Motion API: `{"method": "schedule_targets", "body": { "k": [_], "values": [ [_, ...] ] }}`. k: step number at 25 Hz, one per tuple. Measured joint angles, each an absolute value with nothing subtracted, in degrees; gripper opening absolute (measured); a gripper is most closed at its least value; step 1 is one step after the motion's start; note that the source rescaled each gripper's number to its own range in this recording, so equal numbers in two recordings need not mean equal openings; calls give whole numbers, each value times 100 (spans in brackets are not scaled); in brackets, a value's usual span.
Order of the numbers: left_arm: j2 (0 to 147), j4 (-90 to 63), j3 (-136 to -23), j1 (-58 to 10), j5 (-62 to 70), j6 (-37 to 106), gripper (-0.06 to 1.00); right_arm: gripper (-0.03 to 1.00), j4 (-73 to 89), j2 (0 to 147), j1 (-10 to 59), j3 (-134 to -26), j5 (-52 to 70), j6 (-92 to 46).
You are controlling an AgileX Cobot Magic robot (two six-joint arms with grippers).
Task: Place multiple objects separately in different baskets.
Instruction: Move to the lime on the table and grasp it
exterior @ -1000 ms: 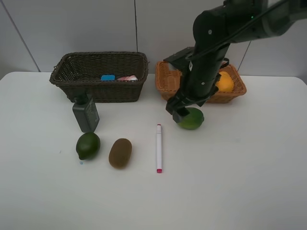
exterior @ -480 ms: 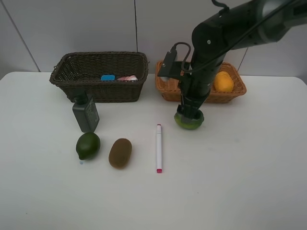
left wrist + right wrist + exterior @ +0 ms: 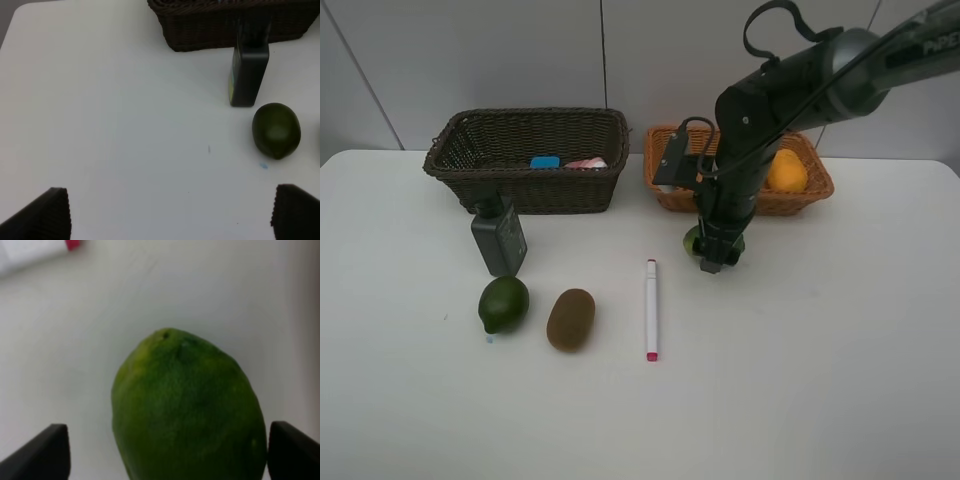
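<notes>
My right gripper [image 3: 712,258] is down over a green round fruit [image 3: 734,244] in front of the light orange basket [image 3: 670,190]. In the right wrist view the fruit [image 3: 190,405] fills the gap between the open fingers [image 3: 42,452], with white table showing on each side. An orange mango [image 3: 787,172] lies in that basket. The dark brown basket [image 3: 525,190] holds a blue eraser [image 3: 545,161] and a pink bottle [image 3: 585,163]. My left gripper [image 3: 170,215] is open over bare table, near the dark green bottle [image 3: 249,75] and the other green fruit [image 3: 276,130].
A brown kiwi [image 3: 570,319] and a white-pink marker [image 3: 651,308] lie on the white table [image 3: 800,380] between the two green fruits. The dark green bottle [image 3: 498,237] stands just in front of the dark basket. A grey wall runs behind the baskets.
The right arm has swung its wrist round and lowered the open gripper over the green fruit near the orange basket. Nothing else has moved.
</notes>
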State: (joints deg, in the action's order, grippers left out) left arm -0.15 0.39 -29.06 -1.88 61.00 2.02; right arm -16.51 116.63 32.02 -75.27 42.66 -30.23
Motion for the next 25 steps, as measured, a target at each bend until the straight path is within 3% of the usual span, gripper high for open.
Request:
{"method": "schedule_targets", "body": {
  "k": [22, 25],
  "values": [
    [-15, 39, -2906, -188, 6100, 202, 100, 98, -1617, 11943, 3086, -7527, 3892, -3028],
    [-15, 39, -2906, -188, 6100, 202, 100, 93, -1617, 11943, 3086, -7527, 3905, -3028]
  ]
}}
